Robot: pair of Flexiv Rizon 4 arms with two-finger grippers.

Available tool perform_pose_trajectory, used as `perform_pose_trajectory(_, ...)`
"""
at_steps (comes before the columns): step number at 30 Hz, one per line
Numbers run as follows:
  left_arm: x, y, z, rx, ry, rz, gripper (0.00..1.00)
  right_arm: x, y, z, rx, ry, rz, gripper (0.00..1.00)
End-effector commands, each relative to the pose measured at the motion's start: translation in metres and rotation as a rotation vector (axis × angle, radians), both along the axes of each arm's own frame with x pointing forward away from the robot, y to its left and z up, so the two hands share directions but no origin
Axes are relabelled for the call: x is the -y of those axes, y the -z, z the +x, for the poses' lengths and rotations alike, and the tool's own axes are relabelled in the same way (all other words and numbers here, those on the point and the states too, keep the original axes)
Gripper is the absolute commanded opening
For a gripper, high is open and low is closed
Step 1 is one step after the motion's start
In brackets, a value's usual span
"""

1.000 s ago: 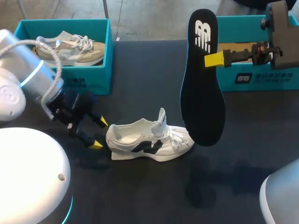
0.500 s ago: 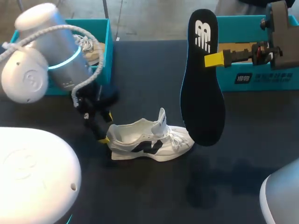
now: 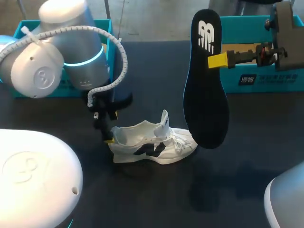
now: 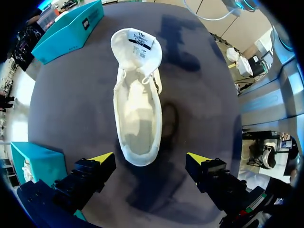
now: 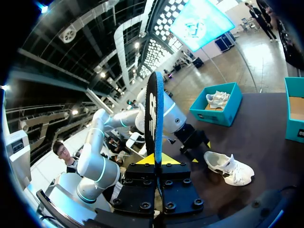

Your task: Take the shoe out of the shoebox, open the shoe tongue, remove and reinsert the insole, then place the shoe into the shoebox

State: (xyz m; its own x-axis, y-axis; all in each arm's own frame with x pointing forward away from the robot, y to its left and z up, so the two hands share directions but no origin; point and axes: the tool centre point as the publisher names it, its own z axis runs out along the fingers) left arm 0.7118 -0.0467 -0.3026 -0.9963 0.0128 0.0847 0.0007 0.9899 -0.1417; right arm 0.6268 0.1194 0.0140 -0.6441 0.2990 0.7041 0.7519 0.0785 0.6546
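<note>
My right gripper (image 3: 214,61) is clamped on the black insole (image 3: 205,80), holding it in the air right of the frame's centre in the head view. The insole hangs nearly upright, its white-logo end at the top of the frame and its rounded lower end just above the toe of the shoe. In the right wrist view the insole stands edge-on between my two yellow tips, which press it from both sides.

The white sneaker (image 3: 152,142) with black side markings stands on its sole on the dark tabletop (image 3: 156,199), a little below the middle of the frame. Its toe points right, and its tongue (image 3: 165,118) is pulled up and forward.

My left gripper (image 3: 110,129) is down at the sneaker's heel, left of centre. Its fingers stand wide apart. In the left wrist view the heel sits between the two yellow tips with a gap on either side, the shoe's mouth runs away ahead of the gripper, and the tongue is folded back so that its label shows.

One teal shoebox (image 3: 110,47) is at the upper left, largely behind my left arm. The right wrist view shows a second shoe (image 5: 216,99) lying in it. The other teal shoebox (image 3: 266,78) is at the upper right, behind my right gripper.
</note>
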Motion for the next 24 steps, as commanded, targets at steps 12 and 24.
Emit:
perform_pose_trajectory(12,0.0104,-0.0043,0.0039,0.051,-0.001,0.1,1.0,-0.003,-0.0007,0.0034,-0.003,-0.003,-0.003,0.0)
perform_pose_trajectory(24,0.0104,-0.0043,0.0039,0.051,-0.001,0.1,1.0,-0.003,-0.0007,0.0034,-0.003,-0.003,-0.003,0.0)
